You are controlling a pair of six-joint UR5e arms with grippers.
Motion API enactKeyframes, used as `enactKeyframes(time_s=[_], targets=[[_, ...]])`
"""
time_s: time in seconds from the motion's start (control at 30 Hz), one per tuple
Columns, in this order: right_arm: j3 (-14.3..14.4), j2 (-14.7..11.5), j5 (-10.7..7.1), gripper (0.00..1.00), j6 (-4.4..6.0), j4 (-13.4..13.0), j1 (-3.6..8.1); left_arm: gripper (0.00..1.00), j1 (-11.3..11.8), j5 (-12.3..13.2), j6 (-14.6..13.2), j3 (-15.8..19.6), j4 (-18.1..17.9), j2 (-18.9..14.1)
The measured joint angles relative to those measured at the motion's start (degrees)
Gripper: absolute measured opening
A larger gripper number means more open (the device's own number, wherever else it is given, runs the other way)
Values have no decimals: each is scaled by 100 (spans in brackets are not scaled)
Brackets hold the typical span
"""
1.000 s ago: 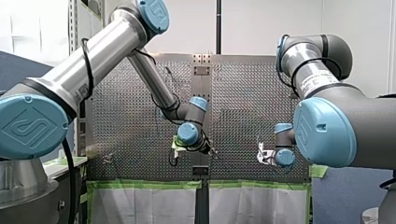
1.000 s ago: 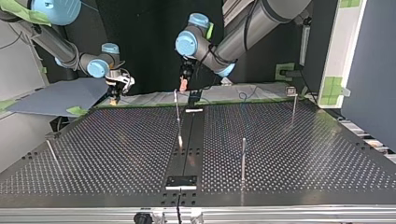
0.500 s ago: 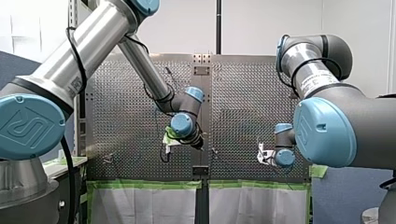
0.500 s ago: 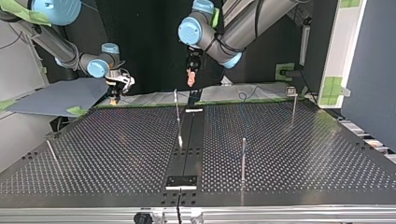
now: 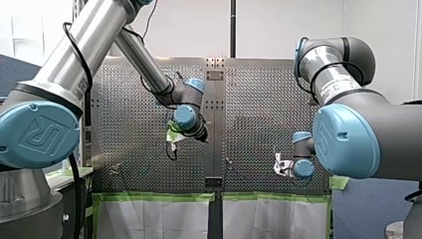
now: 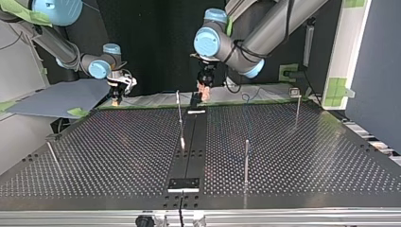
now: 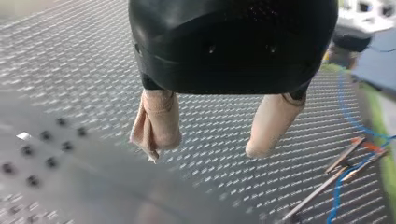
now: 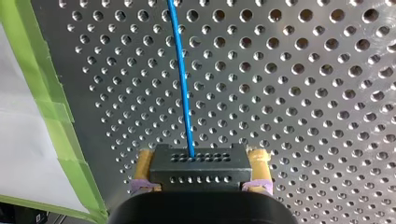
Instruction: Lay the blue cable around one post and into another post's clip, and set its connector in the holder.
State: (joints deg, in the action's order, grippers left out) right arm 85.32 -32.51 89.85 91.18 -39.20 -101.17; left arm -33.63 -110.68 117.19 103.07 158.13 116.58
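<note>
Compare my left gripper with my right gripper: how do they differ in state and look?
My left gripper is open, holding nothing; my right gripper is shut on the black connector of the blue cable. My left gripper's fingers look beige, my right gripper's yellow. Both have two fingers.

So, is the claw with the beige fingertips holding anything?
No: my left gripper is open, with only the perforated table showing between its fingers.

Top view, from perforated table (image 6: 118,156) middle: centre post (image 6: 179,118) 12 o'clock, near post (image 6: 246,161) 4, far post (image 6: 297,108) 2, leaning post (image 6: 51,152) 9; wide lanes between all.
</note>
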Motion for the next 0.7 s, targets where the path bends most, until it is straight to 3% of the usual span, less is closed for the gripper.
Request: enactKeyframes(time_s=[0.4, 0.57, 0.7], targets=[[-1, 9, -10, 20, 21, -23, 7, 100, 559, 135, 612, 1, 329, -612], [-1, 12, -11, 20, 24, -34, 7, 100, 508, 380, 885, 6, 452, -885], [-1, 12, -11, 20, 24, -36, 7, 100, 335, 607, 1115, 51, 609, -1115]])
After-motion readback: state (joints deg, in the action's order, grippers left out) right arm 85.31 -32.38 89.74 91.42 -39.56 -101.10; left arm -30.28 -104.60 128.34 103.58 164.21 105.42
